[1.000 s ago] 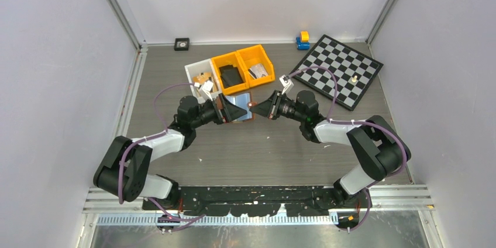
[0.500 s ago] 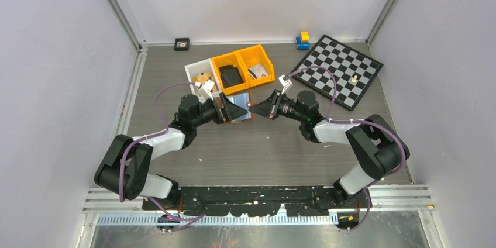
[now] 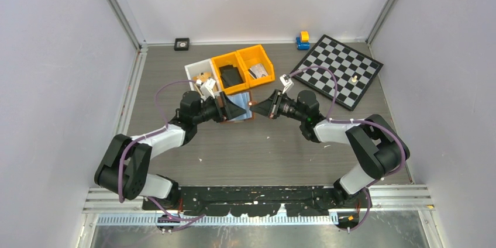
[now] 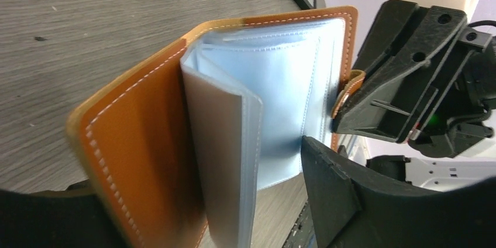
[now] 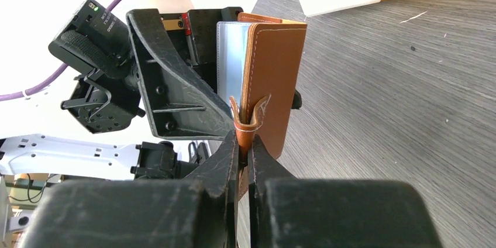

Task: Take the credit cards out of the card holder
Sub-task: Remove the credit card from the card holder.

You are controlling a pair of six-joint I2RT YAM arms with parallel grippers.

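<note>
The card holder (image 3: 241, 109) is held open above the bench (image 3: 263, 148), at the centre of the top view. Its pale blue sleeves (image 4: 275, 84) are fanned out; cards inside cannot be made out. One cover and the sleeves are between the closing fingers of the left end effector (image 3: 227, 109), and the snap strap (image 5: 250, 124) is clenched by the right end effector (image 5: 245, 143). Just behind, a white bin (image 3: 193, 71) holds tan wooden pieces (image 3: 203, 79). Two orange bins (image 3: 243, 59) hold a black object (image 3: 231, 75) and a pale item (image 3: 258, 72). A chessboard (image 3: 336, 66) lies at upper right.
</note>
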